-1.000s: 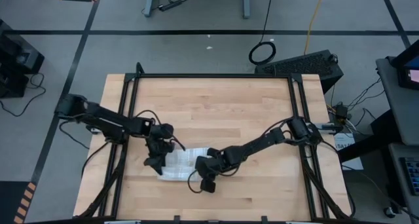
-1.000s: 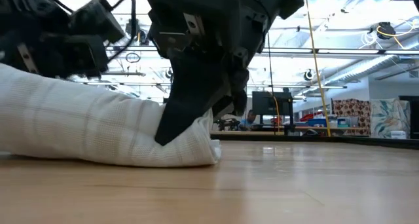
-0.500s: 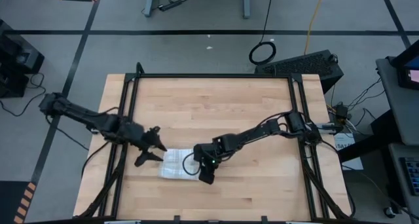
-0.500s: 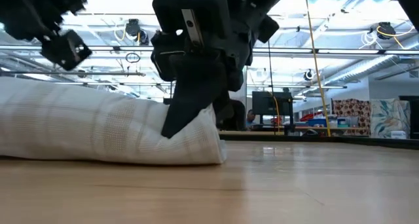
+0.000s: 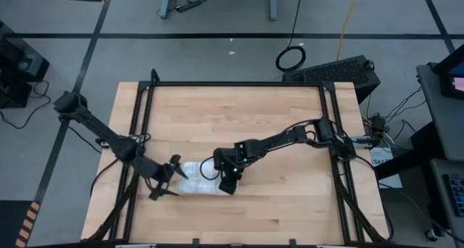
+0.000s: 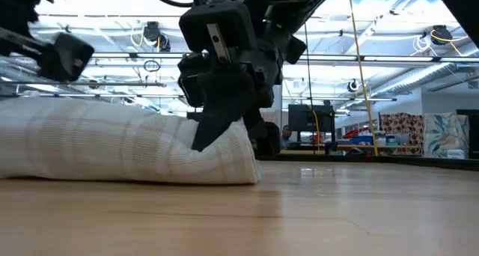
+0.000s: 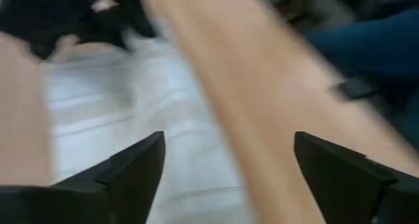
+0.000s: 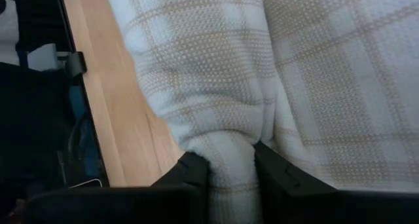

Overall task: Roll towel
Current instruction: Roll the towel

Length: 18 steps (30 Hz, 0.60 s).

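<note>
The white soft cloth towel with thin grey plaid check lines lies bunched in a low, thick roll on the near-left part of the pale wooden tabletop, some way in from the near edge and well inside the black frame rails that run along both sides.

My left hand sits just beside the roll's left end, fingers spread wide and released, gripping nothing; the left wrist view shows bare cloth and wood between my two dark fingers.

My right hand is at the roll's right end, clenched on a pinched fold of the towel; in the right wrist view the cloth bulges up between my fingers, and in the low view that hand presses down into the end of the roll.

To do this step well, I judge I should keep the right pinch firm but shallow, so the layers do not slip or unwind, and turn the bundle evenly along its length, not dragging it across the wood. My left hand ought to take hold of the loose end again at the same height, so both ends roll together and the roll stays straight instead of coning. The soft weave will likely sag, so slow, level motion seems safest.

Farther off, the tabletop's far half is bare wood.
</note>
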### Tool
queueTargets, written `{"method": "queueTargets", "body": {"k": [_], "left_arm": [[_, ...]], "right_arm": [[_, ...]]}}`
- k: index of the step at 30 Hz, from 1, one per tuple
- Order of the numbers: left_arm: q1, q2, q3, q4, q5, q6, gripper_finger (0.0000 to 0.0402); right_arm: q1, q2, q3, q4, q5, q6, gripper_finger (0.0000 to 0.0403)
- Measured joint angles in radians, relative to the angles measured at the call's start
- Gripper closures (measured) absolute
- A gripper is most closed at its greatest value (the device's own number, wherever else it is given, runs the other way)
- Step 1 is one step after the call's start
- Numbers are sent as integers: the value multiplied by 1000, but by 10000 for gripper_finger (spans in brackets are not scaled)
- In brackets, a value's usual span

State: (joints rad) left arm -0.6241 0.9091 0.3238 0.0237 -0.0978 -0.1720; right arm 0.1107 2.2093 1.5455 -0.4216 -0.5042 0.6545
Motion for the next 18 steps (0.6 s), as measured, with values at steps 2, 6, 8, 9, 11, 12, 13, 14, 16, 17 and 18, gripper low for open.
{"method": "queueTargets", "body": {"k": [2,6,8,9,11,12,13,14,16,17,18], "left_arm": [[-16,46,0,-4,-95,27,43],[-33,135,0,-3,-192,50,12],[-33,173,0,17,-194,49,6],[-33,189,0,29,-196,40,5],[-33,220,0,59,-201,12,6],[-33,235,0,75,-210,-4,9],[-33,250,0,86,-220,-23,16],[-33,263,0,95,-229,-37,26],[-33,284,0,113,-249,-80,57],[-33,292,0,118,-258,-103,78],[-33,301,0,124,-267,-120,102]], "right_arm": [[-7,0,0,2,-11,2,344],[-16,0,0,4,-22,27,344],[-19,0,0,6,-23,31,344],[-19,0,0,6,-23,33,344],[-19,0,0,7,-23,33,344],[-19,0,0,7,-22,33,344],[-19,0,0,8,-22,34,344],[-19,0,0,8,-22,34,344],[-19,0,0,8,-20,39,344],[-19,0,0,9,-19,41,344],[-19,0,0,9,-17,41,344]]}}
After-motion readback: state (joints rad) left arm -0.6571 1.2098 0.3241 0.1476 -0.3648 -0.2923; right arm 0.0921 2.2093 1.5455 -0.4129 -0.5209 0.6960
